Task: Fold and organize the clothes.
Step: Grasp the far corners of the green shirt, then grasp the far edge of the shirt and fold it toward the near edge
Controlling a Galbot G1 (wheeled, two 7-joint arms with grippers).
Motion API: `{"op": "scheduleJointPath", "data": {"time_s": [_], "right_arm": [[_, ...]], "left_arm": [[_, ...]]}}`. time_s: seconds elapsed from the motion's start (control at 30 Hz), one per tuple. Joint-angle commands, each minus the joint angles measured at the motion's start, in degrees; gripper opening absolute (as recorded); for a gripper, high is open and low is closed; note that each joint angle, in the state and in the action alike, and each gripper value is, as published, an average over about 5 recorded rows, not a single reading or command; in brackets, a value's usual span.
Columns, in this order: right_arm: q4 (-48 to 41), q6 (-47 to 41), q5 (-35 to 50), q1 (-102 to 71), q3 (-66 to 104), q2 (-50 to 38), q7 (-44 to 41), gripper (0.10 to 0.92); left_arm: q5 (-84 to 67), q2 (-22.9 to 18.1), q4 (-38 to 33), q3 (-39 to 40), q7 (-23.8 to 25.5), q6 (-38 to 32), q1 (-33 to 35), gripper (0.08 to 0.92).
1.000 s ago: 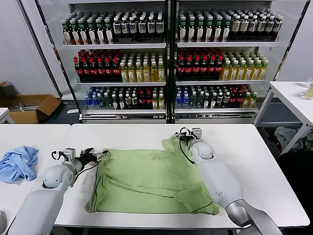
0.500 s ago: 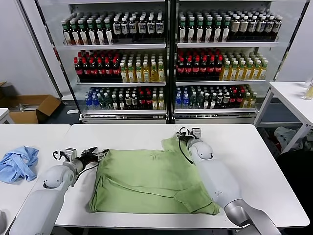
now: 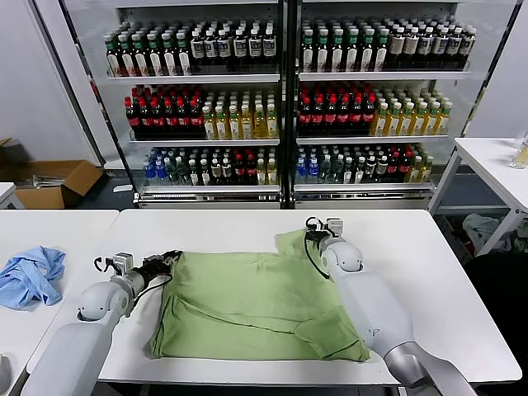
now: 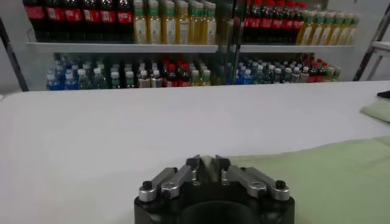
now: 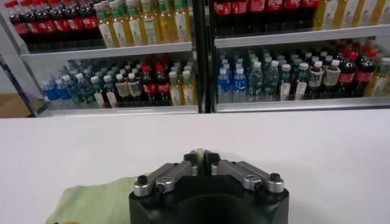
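The light green cotton shirt [image 3: 256,305] lies spread flat on the white rectangular table [image 3: 429,272], in its middle part. The left gripper [image 3: 169,261] is low at the far left corner of the shirt, and its fingers [image 4: 194,165] are closed on the edge of the cloth. The right gripper [image 3: 313,233] is at the far right corner, also closed, with a bit of green cloth between its fingers [image 5: 210,159]. A crumpled light blue garment [image 3: 31,275] rests on the neighbouring white table [image 3: 58,227] at the left, well apart. Behind stands a glass-door cooler with rows of bottles [image 3: 280,99].
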Motion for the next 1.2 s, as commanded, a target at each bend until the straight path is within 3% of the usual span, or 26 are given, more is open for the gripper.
{"op": "scheduleJointPath", "data": {"time_s": [0.03,0.23,0.43,0.73,1.2], "right_arm": [[2.7,1.6,0.4,-0.5,0.2,-0.7,-0.7,0.105],[17.5,-1.7,5.2,-5.9,2.0,-4.9,0.5,0.105],[34.5,-5.5,10.2,-15.7,5.8,-10.8,2.0,0.105],[52.7,-8.3,13.7,-30.0,12.7,-16.7,4.3,0.105],[67.4,-8.2,12.3,-47.9,22.7,-17.6,4.0,0.105]], "left_arm": [[-1.0,0.1,-0.7,0.2,0.4,-0.4,-0.2,0.122],[-6.3,1.8,-7.1,-1.2,-1.4,-1.5,2.7,0.088],[-10.2,3.5,-14.1,-3.6,-3.5,-2.6,8.5,0.090],[-10.6,4.5,-21.9,-6.8,-4.3,-4.1,18.5,0.092],[-10.2,4.8,-26.1,-12.4,-3.5,-4.9,26.4,0.094]]}}
